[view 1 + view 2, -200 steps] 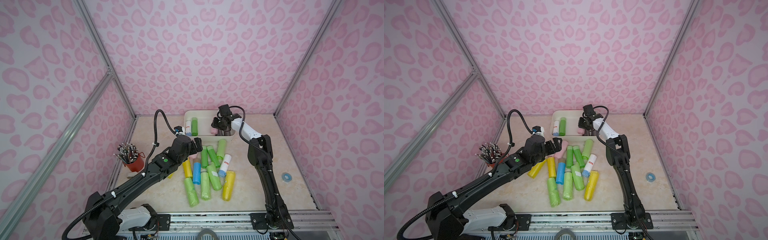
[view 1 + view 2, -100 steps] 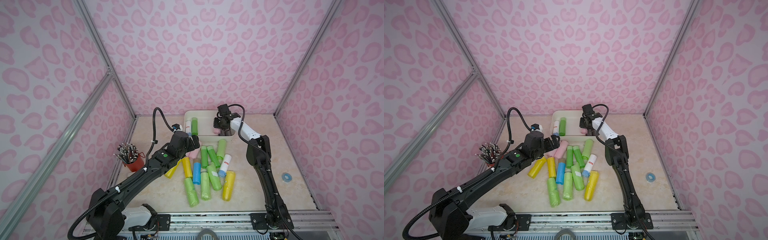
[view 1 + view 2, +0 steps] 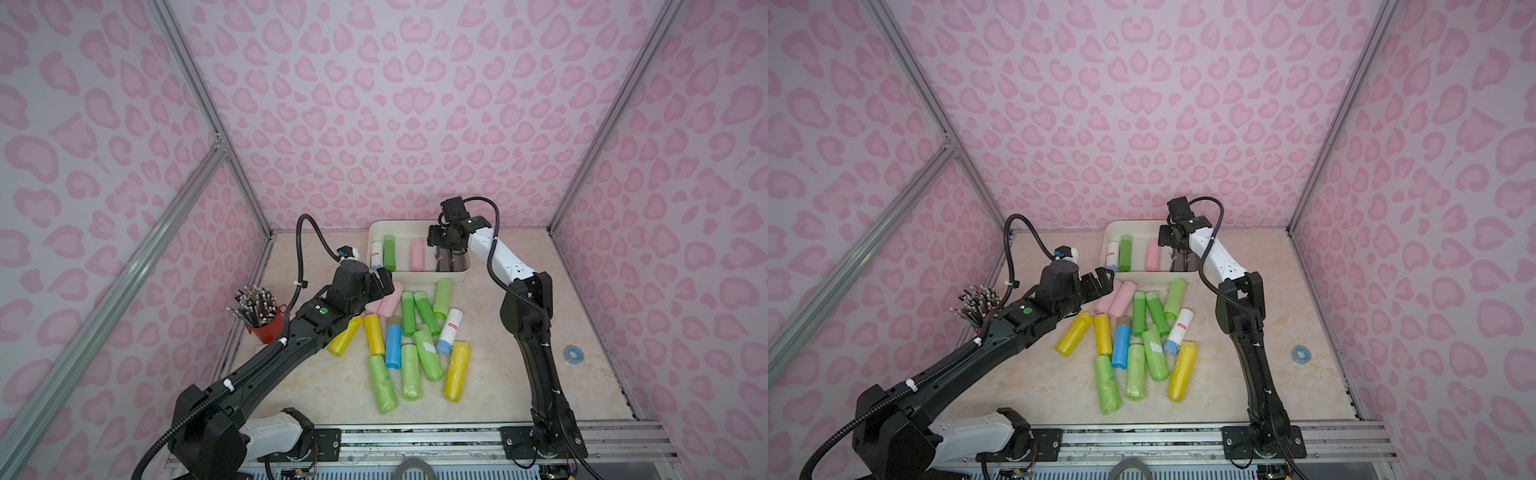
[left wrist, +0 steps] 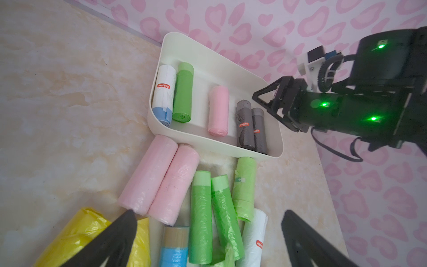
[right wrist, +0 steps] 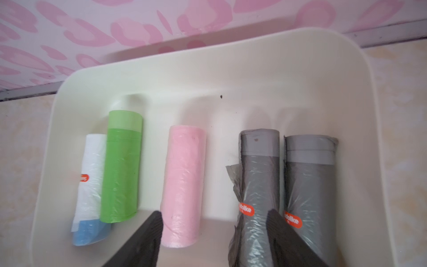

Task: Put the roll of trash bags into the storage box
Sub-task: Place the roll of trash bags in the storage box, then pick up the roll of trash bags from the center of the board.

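**A:** Where's your right claw (image 5: pixel 215 211) at?

**B:** You've got it over the storage box (image 5: pixel 208 76), jaws spread wide and gripping nothing. The grey roll of trash bags (image 5: pixel 258 173) lies flat on the box floor between its fingers, snug beside a second grey roll (image 5: pixel 309 185).

**A:** And your left?

**B:** Your left claw (image 4: pixel 208 211) is wide open too and empty. It hovers by the two pink rolls (image 4: pixel 145 178) lying on the desk (image 4: pixel 57 104), just outside the box.

One cream-white plastic storage box (image 3: pixel 415 276), five cylindrical plastic trash-bag rolls (image 5: pixel 182 185) inside (two grey (image 5: pixel 258 173)), thirteen more outside it (image 3: pixel 409 372), one red cup of pencils (image 3: pixel 266 330), one blue tape ring (image 3: pixel 574 354).
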